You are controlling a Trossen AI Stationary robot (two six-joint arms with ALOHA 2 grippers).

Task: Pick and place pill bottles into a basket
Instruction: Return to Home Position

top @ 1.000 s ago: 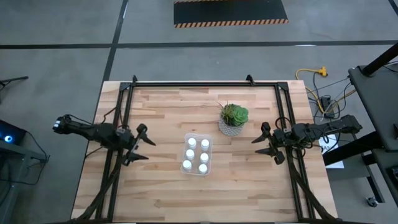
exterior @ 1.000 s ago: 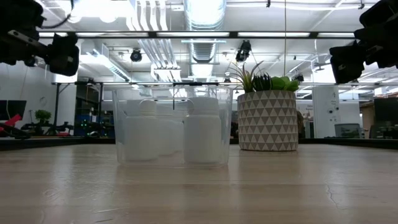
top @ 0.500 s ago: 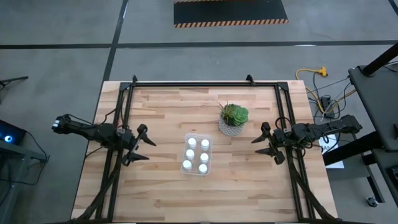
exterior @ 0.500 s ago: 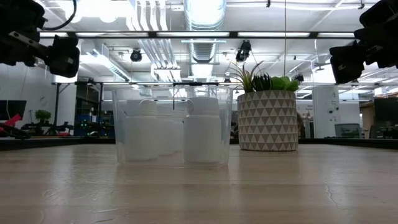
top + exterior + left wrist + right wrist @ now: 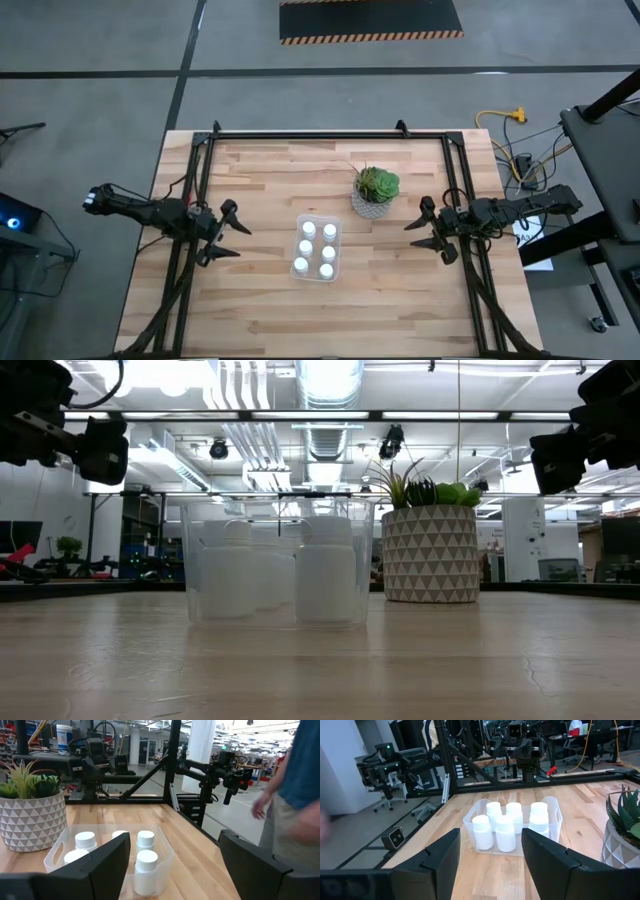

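The clear basket stands on the table's middle with several white pill bottles upright inside it; it also shows in the low view, the left wrist view and the right wrist view. My left gripper hovers open to the basket's left, above the table. My right gripper hovers open to its right, beside the plant pot. Both are empty.
A grey patterned pot with a green succulent stands just behind and to the right of the basket. Black frame rails run along the table's far, left and right sides. A person stands beyond the table in the left wrist view.
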